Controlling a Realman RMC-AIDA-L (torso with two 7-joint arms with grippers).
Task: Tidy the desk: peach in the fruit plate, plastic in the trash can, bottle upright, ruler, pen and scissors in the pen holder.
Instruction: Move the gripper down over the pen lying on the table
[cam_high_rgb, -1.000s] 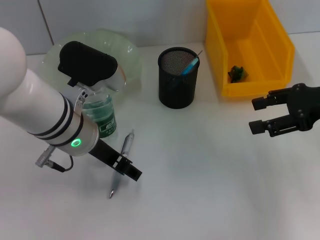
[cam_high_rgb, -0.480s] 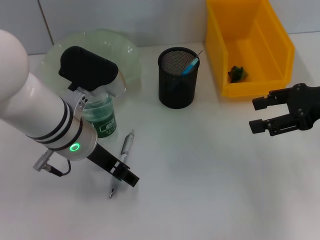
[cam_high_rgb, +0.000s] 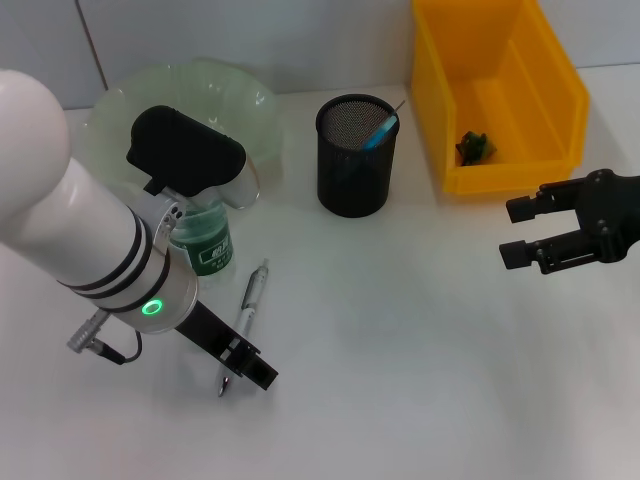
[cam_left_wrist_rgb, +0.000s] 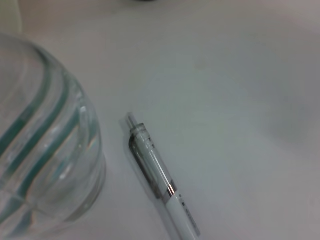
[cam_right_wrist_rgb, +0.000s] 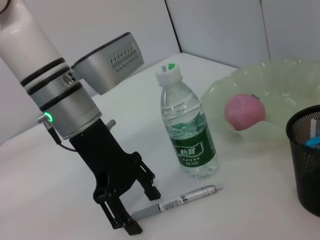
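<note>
Down low, left tool (cam_high_rgb: 243, 361) astride pen (cam_high_rgb: 245, 317)

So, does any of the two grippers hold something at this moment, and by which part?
Nothing is held. The left gripper is open, its fingers straddling the tip end of the pen lying on the table. The right gripper is open and empty, off to the right.
</note>
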